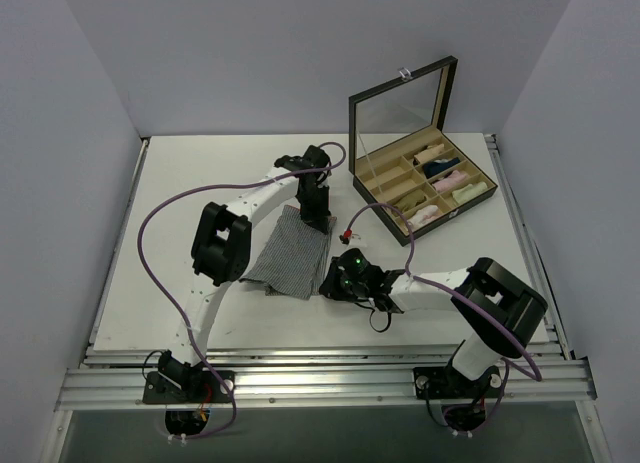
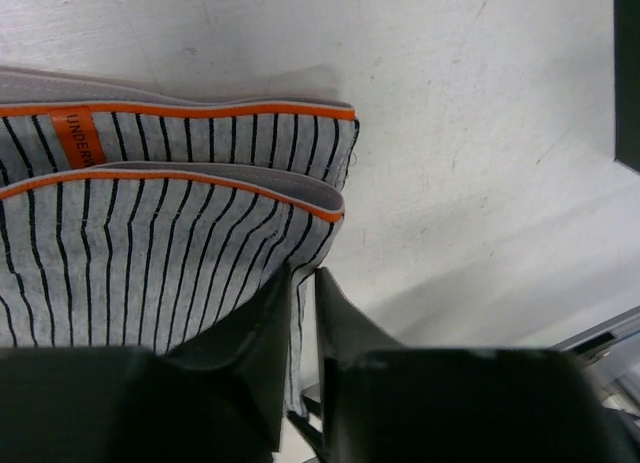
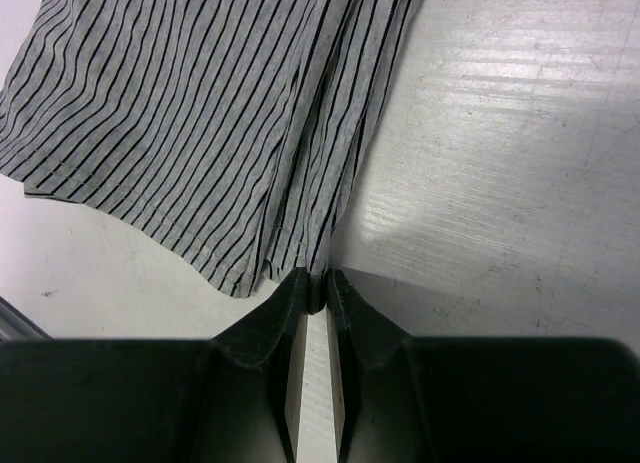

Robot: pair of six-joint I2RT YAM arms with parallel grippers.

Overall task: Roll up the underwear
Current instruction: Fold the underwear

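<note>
Underwear (image 1: 290, 258) lies flat mid-frame on the counter (image 1: 200, 173). Left jaws and right jaws pinch its edges, ready to start rolling evenly.

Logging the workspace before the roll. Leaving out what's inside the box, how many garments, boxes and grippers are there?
underwear: 1
box: 1
grippers: 2, left gripper and right gripper
total: 4
</note>
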